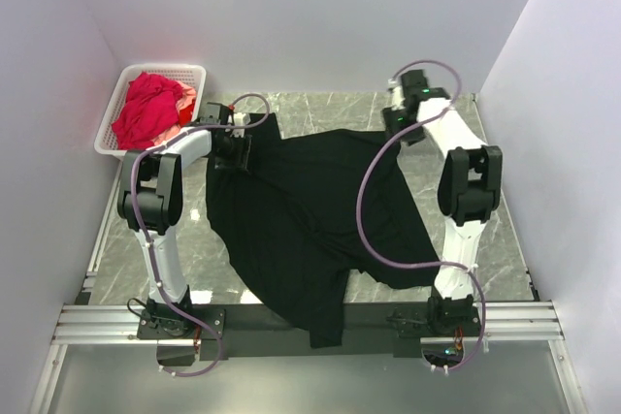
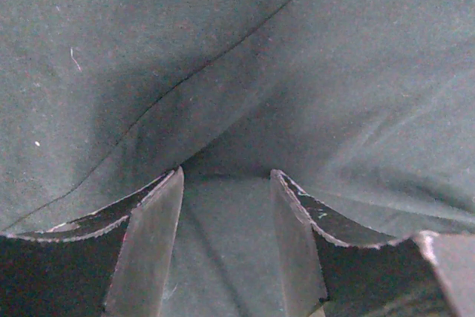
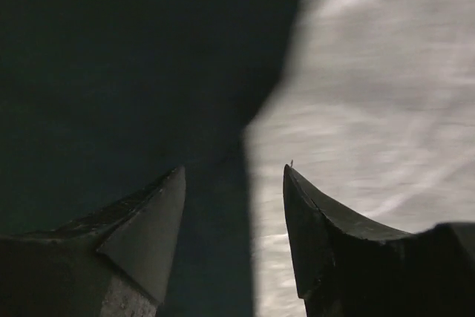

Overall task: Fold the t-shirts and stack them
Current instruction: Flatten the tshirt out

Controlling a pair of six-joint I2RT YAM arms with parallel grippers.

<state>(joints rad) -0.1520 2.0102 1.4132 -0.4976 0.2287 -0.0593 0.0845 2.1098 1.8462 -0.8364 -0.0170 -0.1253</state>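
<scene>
Black t-shirt [image 1: 310, 220] lies spread across the marble desk [image 1: 509, 239] — its far left corner under the left pincer [image 2: 226, 176], jaws parted with cloth showing between them. The right pincer [image 3: 234, 168], likewise parted and gripping nothing, hovers over the shirt's far right edge. Red and pink t-shirts [image 1: 150, 109] sit heaped in the white basket [image 1: 165, 69] — far left.
</scene>
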